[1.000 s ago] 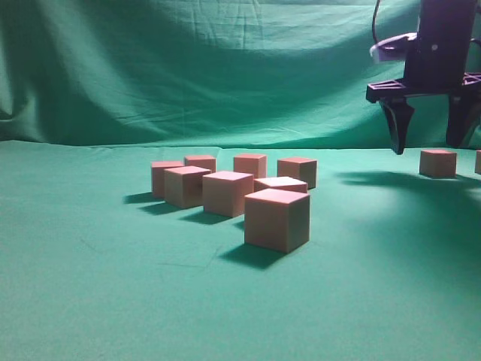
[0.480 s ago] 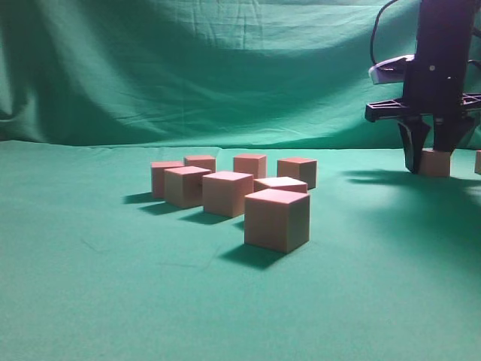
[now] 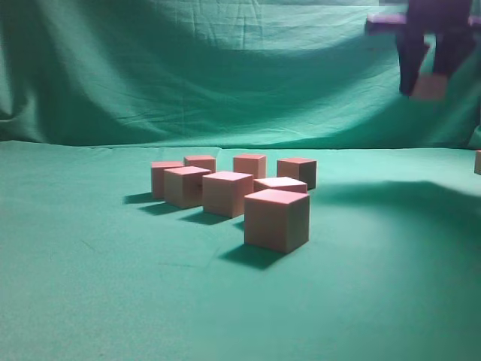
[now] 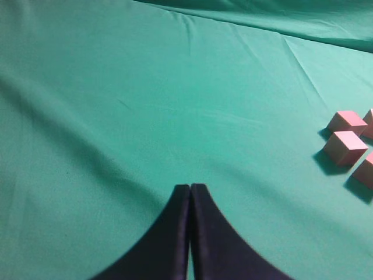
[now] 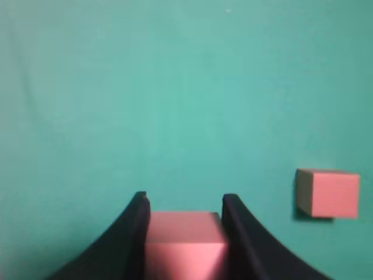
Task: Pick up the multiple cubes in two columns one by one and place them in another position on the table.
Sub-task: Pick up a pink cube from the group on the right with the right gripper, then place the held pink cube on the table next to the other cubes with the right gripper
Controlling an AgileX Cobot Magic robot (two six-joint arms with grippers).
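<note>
Wrinkled green cloth backdrop (image 3: pixel 188 75) hangs behind the scene, draped in soft folds, with a darker gathered fold at the far left. It fills the whole rear of the exterior view; no wall, window or furniture shows. Light is fairly even and comes from above and the right rear, throwing soft shadows forward and left.

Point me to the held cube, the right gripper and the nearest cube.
Held cube (image 5: pixel 185 236): right wrist view, top face.
Right gripper (image 5: pixel 183 204): right wrist view, midway between the fingertips.
Nearest cube (image 3: pixel 275 222): exterior view, front face.
</note>
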